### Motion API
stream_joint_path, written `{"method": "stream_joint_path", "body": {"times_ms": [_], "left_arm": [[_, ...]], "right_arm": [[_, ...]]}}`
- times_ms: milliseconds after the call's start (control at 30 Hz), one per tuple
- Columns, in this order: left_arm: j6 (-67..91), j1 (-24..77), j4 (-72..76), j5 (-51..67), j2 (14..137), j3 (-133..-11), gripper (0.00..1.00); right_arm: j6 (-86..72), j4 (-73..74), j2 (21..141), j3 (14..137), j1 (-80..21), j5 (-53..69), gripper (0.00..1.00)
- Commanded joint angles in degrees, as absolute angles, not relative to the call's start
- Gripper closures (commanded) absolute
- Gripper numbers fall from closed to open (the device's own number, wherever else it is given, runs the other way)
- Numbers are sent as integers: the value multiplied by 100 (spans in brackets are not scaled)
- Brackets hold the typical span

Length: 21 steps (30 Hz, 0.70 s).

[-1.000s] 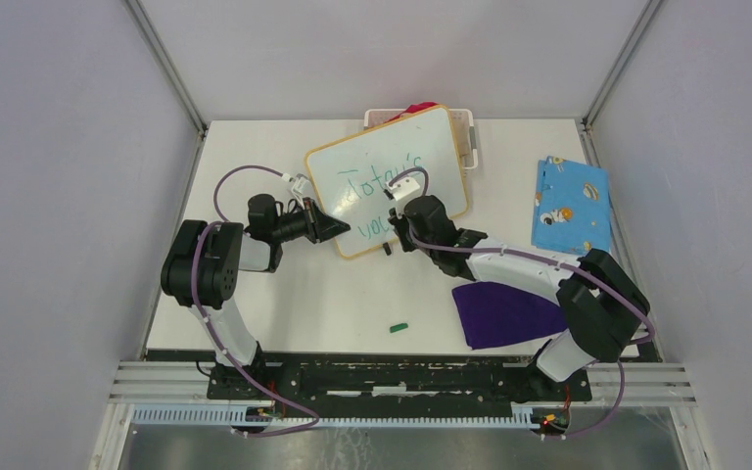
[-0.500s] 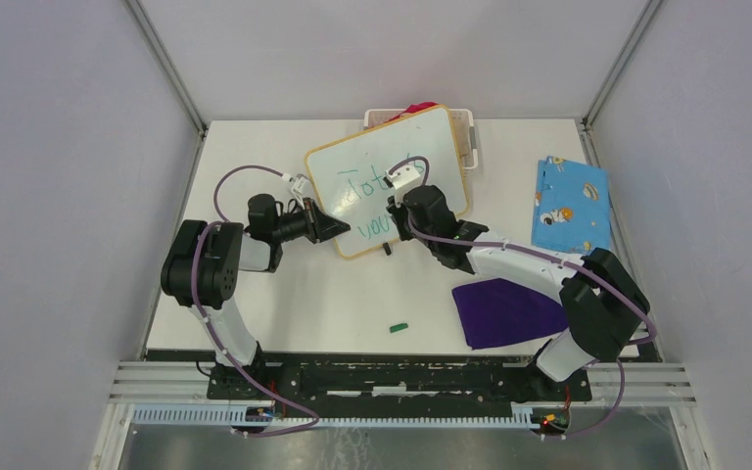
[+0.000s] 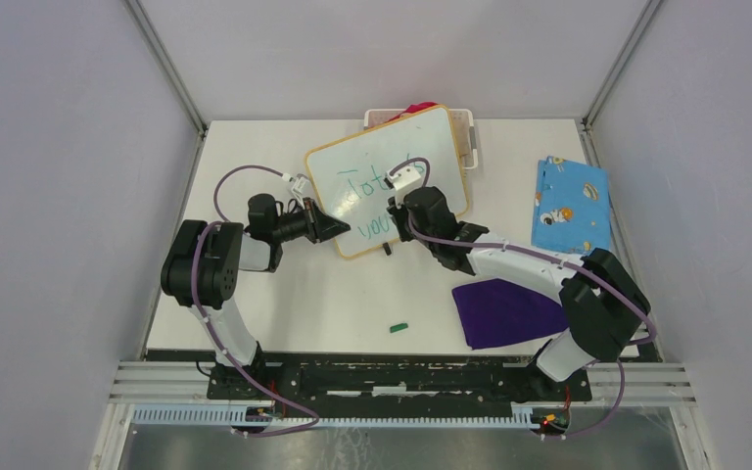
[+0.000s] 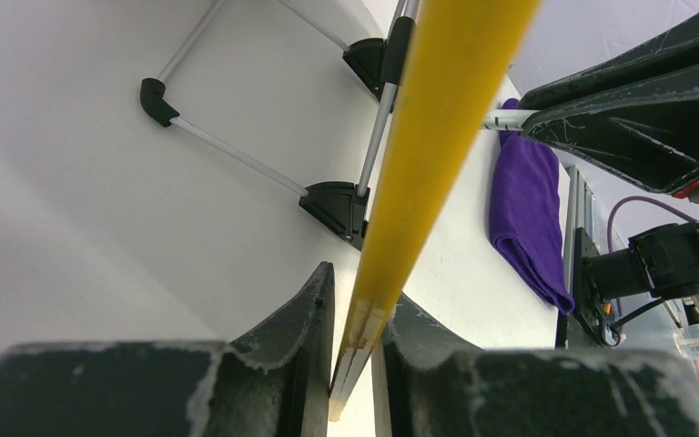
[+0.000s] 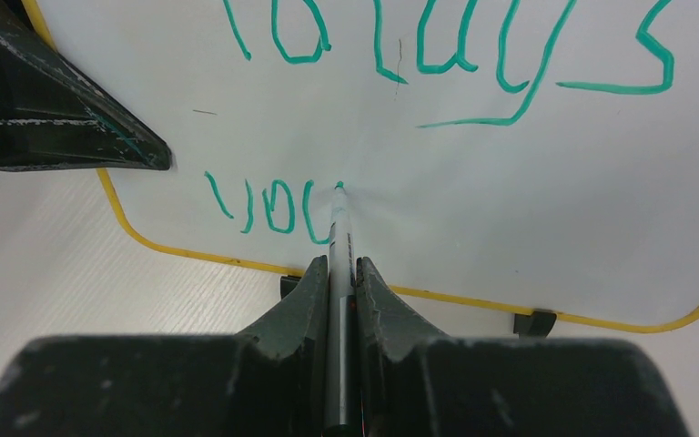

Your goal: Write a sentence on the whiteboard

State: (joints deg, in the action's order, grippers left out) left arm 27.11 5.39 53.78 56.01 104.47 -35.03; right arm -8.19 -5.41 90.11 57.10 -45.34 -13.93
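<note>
With the left claw [image 4: 357, 305] pinching the whiteboard [image 3: 429, 147] edge and the right claw [image 5: 339, 273] clamped on a marker [image 5: 338, 232], the sentence [image 5: 278, 211] looks partway into line two and needs steady rightward strokes.

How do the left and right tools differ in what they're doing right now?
The left tool is shut on the whiteboard, on its yellow frame edge; the right tool is shut on a marker, its tip touching the board's face. Left meets the board from its side, right faces its front. Both are clamped.
</note>
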Motion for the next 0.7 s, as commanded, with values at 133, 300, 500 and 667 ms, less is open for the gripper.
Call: {"method": "stream_joint_path", "body": {"times_ms": [133,300,500,667], "left_arm": [[2382,615,5042,5168,10559,-3594,75],[2382,622,5036,5164,10568,-3590,75],[2382,619,5036,5164,10568,-3595,75],[2382,624,5033,5164,10568,-3599,75]], "right_arm": [[-938,-765,8802,5450,-4505,-1378,100],[-990,-756,8513,5493,-4502,-1358,100],[-935,-697,8514,5647,-4484,-1388,100],[-925,-677,8671,5784,-4474,-1371,100]]}}
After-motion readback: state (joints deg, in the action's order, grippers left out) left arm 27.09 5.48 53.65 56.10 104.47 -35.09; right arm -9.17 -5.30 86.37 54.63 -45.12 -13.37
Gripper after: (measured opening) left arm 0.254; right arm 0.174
